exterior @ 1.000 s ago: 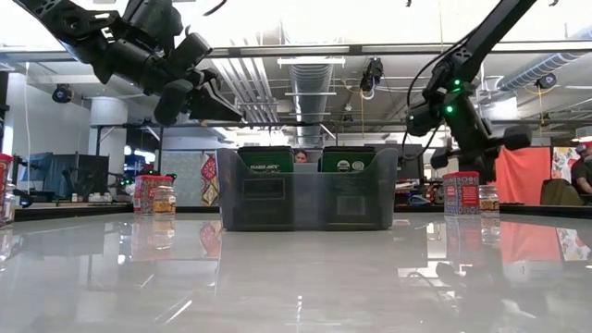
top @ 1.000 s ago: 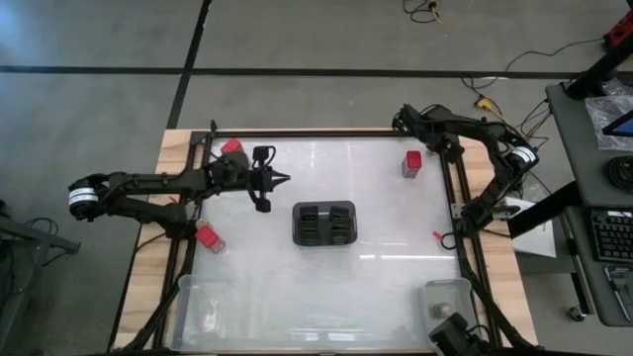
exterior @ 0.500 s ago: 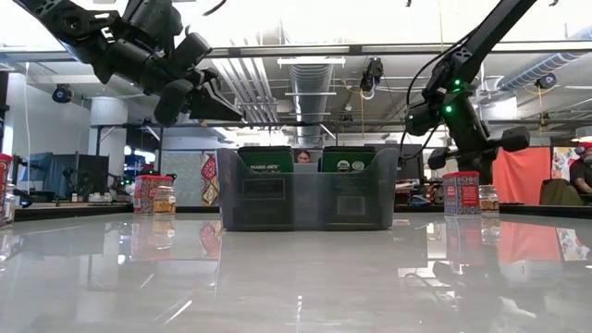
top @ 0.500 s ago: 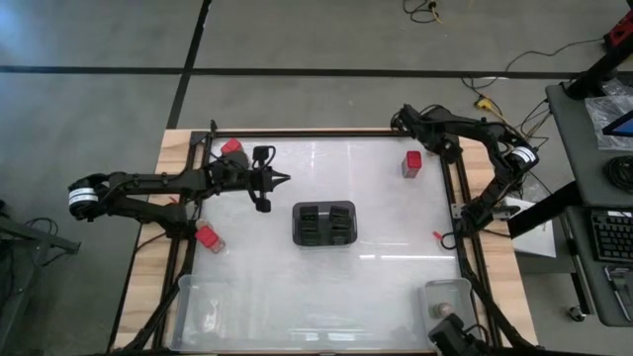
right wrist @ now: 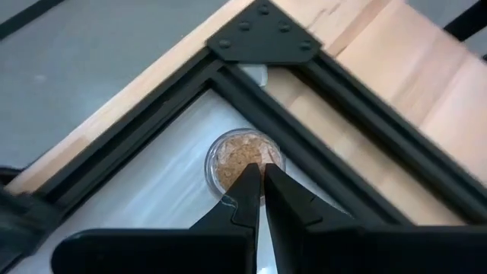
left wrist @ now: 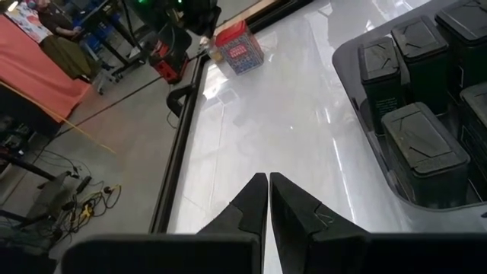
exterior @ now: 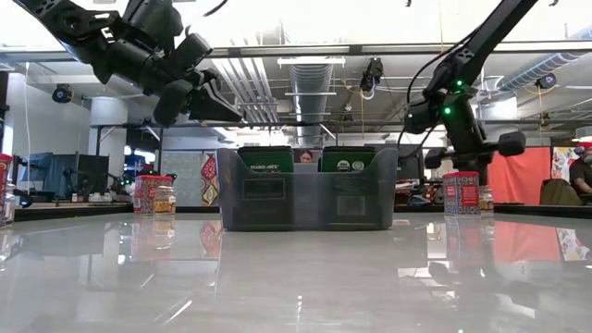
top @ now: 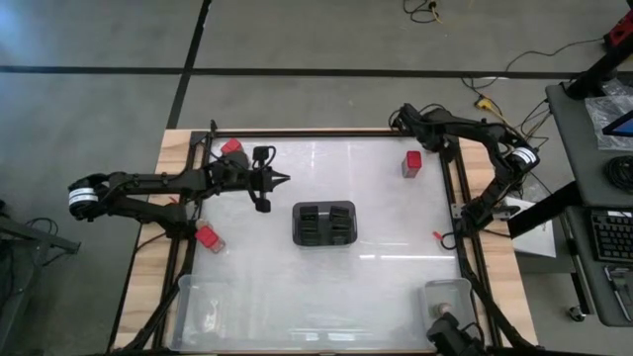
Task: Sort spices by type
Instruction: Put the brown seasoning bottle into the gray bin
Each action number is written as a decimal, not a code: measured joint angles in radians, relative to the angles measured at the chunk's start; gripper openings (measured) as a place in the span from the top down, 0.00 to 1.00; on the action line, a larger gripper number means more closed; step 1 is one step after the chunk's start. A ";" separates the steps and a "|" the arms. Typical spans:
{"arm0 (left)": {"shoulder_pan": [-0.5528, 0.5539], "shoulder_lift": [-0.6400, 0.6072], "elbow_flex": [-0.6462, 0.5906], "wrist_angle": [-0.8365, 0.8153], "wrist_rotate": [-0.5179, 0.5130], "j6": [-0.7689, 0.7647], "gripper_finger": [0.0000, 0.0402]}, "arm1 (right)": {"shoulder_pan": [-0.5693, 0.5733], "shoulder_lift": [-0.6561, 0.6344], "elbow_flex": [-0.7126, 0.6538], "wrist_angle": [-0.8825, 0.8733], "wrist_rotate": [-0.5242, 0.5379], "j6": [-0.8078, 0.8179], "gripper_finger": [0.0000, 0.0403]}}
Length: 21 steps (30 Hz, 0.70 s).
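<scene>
Right gripper (right wrist: 261, 186) hangs over the far right corner of the glossy white table (top: 386, 213), fingers pressed together and empty, angled down at a small round clear jar of tan-brown spice (right wrist: 242, 161) tucked inside the black corner bracket of the frame (right wrist: 262, 34); I judge I am lining up on it, and my jaws must part before I can take it. My right arm reaches out along the far edge, elbow folded back by the right rail. A red boxy spice container (top: 412, 162) stands just beside that corner, another red one (top: 231, 147) near the far left corner, a third (top: 208, 236) at the left edge. The dark slotted rectangular holder (top: 324, 223) sits mid-table, probably the sorting target. Left gripper (top: 280, 179) waits above the table's left side, fingers clenched on nothing, arm stretched level toward the holder
</scene>
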 joint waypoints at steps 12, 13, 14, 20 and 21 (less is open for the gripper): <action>0.000 0.000 0.000 0.002 0.000 0.000 1.00 | 0.047 0.003 0.136 -0.034 -0.025 0.038 0.97; 0.000 0.000 0.000 0.002 0.000 0.000 1.00 | 0.048 0.003 0.160 -0.051 -0.029 0.029 0.97; 0.000 0.000 0.000 0.002 0.000 0.000 1.00 | 0.048 0.003 0.186 -0.060 -0.040 0.002 0.97; 0.000 0.000 0.000 0.001 0.000 -0.004 1.00 | -0.011 0.010 0.325 -0.070 -0.189 -0.409 0.83; 0.000 0.000 0.000 0.001 0.000 -0.007 1.00 | -0.026 0.014 0.346 -0.071 -0.216 -0.483 0.79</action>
